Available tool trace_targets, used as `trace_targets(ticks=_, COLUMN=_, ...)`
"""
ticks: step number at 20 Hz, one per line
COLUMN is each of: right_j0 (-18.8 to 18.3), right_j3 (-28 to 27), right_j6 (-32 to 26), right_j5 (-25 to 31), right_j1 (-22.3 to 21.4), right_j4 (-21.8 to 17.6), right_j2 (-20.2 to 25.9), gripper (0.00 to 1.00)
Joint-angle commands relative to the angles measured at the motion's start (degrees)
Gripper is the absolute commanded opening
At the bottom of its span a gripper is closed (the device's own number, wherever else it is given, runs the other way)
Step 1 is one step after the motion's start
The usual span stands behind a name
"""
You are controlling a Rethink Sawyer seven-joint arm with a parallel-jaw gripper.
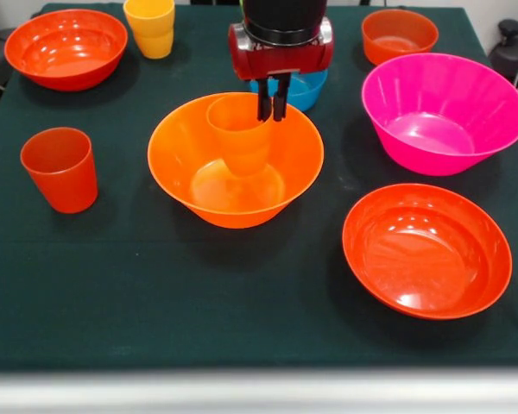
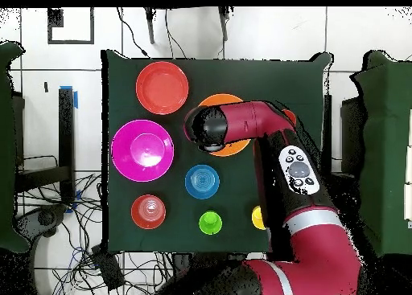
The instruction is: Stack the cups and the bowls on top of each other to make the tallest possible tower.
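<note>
A table (image 1: pixel 155 328) under a dark green cloth carries everything. In the front view, a big orange bowl (image 1: pixel 236 185) sits at the middle. Right of it stands a large pink bowl (image 1: pixel 444 112), and a wide red-orange bowl (image 1: pixel 426 250) lies near right. A second wide red-orange bowl (image 1: pixel 66 48) is far left, with a yellow cup (image 1: pixel 150 28), perhaps two nested, beside it. A red-orange cup (image 1: pixel 60 169) stands left. A small red-orange bowl (image 1: pixel 399 35) sits far right, a small blue bowl (image 1: pixel 306 89) far centre. The overhead view adds a green cup (image 2: pixel 210 223).
</note>
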Motion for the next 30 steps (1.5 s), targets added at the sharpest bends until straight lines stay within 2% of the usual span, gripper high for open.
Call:
trace_targets(ticks=1, right_j0=-0.1, right_j3=-1.9, right_j6=1.3, right_j5=-0.1, right_j1=2.9, right_j4=-0.3, right_j2=-0.6, gripper=0.0)
trace_targets(ticks=11, right_j0=-1.2, right_j3=-1.6, right_j6=-0.1, right_j5=-1.2, right_j1=3.9, right_j4=-1.2, right_j2=-0.5, gripper=0.0)
trace_targets(ticks=19, right_j0=-1.4, right_j3=-4.6, right_j6=-2.0, right_j5=1.4, right_j1=4.4, right_j4=-0.8, right_j2=0.4, gripper=0.0)
trace_targets(ticks=30, right_j0=-1.2, right_j3=-5.1, right_j6=-1.6, right_j5=1.8, right_j1=4.7, right_j4=-0.4, right_j2=0.5, gripper=0.0)
